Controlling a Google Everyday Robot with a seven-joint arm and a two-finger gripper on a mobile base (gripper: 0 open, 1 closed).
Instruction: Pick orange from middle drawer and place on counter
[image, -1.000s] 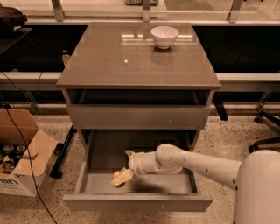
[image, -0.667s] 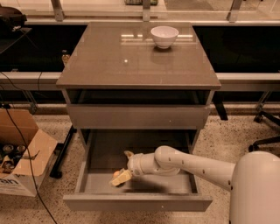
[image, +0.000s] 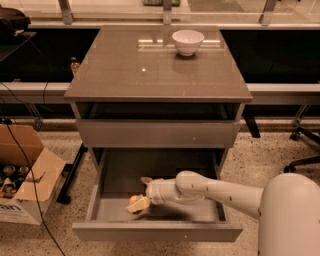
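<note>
Orange (image: 133, 199) lies on the floor of the open middle drawer (image: 159, 232), toward its front left, well below the counter (image: 150, 75) where it is to go. The arm (image: 215, 190) reaches in from the right, and the end effector (image: 142, 193) sits low inside the drawer with its jaws spread. One finger (image: 139, 204) lies just beside the fruit and the other stands apart toward the drawer's back. Nothing appears to be gripped, and whether the near finger touches the fruit cannot be told.

Likely hazards, as judged from this arrangement:

- **Rolling:** the fruit is round and smooth, so a finger that nudges rather than brackets it would probably send it toward the front wall or the left corner.
- **Off-centre closure:** with the fruit beside one finger rather than midway, closing now may squeeze it out sideways.
- **Collision on lifting:** the closed drawer front (image: 157, 133) overhangs the rear of the cavity, so a steep lift could strike it.
- **Placement:** the white bowl (image: 187, 41) occupies the counter's far edge, and a released orange could roll on the glossy surface.
</note>
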